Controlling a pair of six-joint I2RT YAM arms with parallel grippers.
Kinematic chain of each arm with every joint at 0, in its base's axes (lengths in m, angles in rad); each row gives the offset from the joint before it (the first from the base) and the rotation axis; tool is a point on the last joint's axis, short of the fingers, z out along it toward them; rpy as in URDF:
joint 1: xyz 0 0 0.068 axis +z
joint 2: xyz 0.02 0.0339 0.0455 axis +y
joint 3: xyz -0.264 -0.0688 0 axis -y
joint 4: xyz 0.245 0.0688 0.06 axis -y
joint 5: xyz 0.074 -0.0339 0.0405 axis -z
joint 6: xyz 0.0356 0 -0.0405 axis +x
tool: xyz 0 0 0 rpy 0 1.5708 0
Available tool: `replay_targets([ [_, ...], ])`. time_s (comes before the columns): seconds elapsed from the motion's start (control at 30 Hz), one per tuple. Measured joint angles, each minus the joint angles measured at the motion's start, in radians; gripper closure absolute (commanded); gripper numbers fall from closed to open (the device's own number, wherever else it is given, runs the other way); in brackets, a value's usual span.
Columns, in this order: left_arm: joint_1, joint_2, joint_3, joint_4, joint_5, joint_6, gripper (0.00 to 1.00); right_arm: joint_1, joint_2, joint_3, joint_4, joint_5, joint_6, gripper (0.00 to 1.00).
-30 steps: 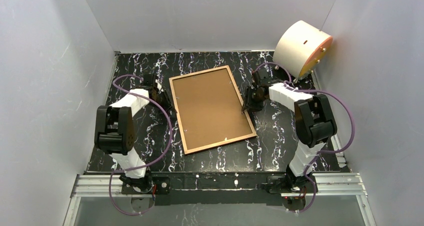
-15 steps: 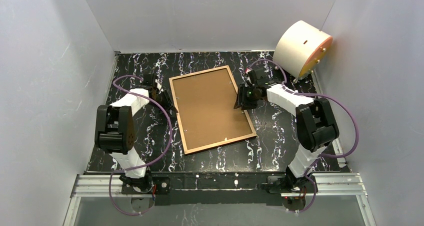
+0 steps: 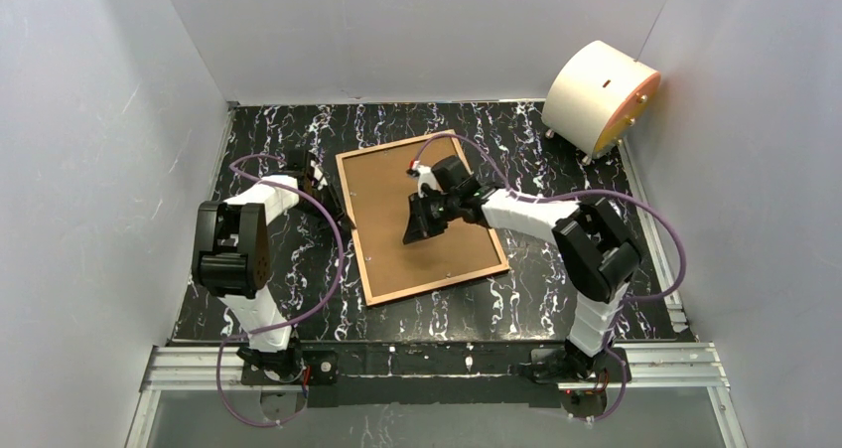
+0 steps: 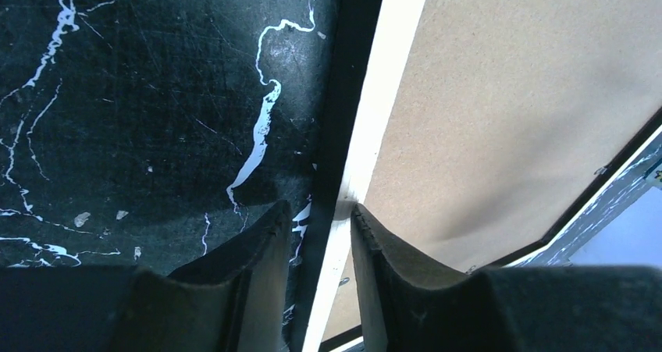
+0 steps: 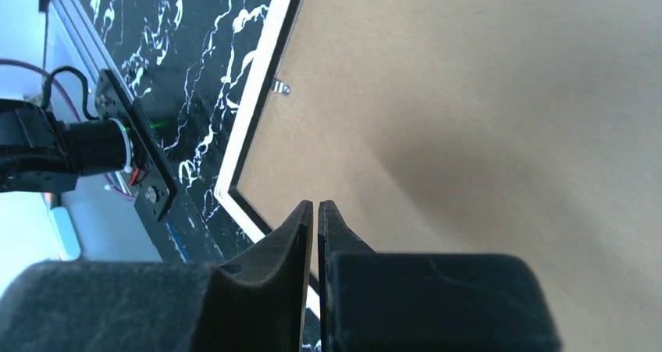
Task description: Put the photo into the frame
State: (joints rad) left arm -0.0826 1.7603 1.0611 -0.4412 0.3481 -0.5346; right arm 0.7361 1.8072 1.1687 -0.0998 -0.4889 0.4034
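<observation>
The frame (image 3: 437, 286) lies flat on the black marbled table (image 3: 556, 269), back side up, with a brown backing board (image 3: 392, 185) filling it. The photo is hidden. At the frame's left edge, my left gripper (image 3: 336, 208) is open. In the left wrist view, the left gripper (image 4: 320, 208) straddles the light rim (image 4: 390, 63). Its right finger touches the rim and its left finger stands slightly off it. My right gripper (image 3: 411, 237) hovers over the middle of the board. Seen from its wrist, the right gripper (image 5: 316, 204) is shut on nothing above the board (image 5: 484, 94).
A white drum with an orange face (image 3: 599, 95) stands at the back right corner. Grey walls close in the table on three sides. A metal rail (image 3: 437, 367) runs along the near edge. A small metal tab (image 5: 281, 87) sits on the frame's inner rim.
My right arm swung left from the frame's right edge to over the middle of the backing board, and its jaws closed. The left arm and the frame stayed put.
</observation>
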Motion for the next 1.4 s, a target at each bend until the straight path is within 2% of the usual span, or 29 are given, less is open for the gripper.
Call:
replay_targets([
  [0.2,0.001,0.0,0.0,0.007,0.016,-0.002,0.77,0.087,0.092,0.03,0.037,0.003,-0.019,0.88],
  [0.53,0.002,0.001,-0.006,0.018,0.032,-0.014,0.78,0.215,0.184,0.128,0.061,0.089,-0.03,0.93],
  [0.9,0.003,0.01,-0.006,0.019,0.054,-0.027,0.8,0.235,0.268,0.193,0.074,0.114,-0.042,0.94],
  [1.4,0.005,0.016,-0.008,0.021,0.064,-0.026,0.82,0.245,0.293,0.23,0.072,0.161,-0.034,0.94],
])
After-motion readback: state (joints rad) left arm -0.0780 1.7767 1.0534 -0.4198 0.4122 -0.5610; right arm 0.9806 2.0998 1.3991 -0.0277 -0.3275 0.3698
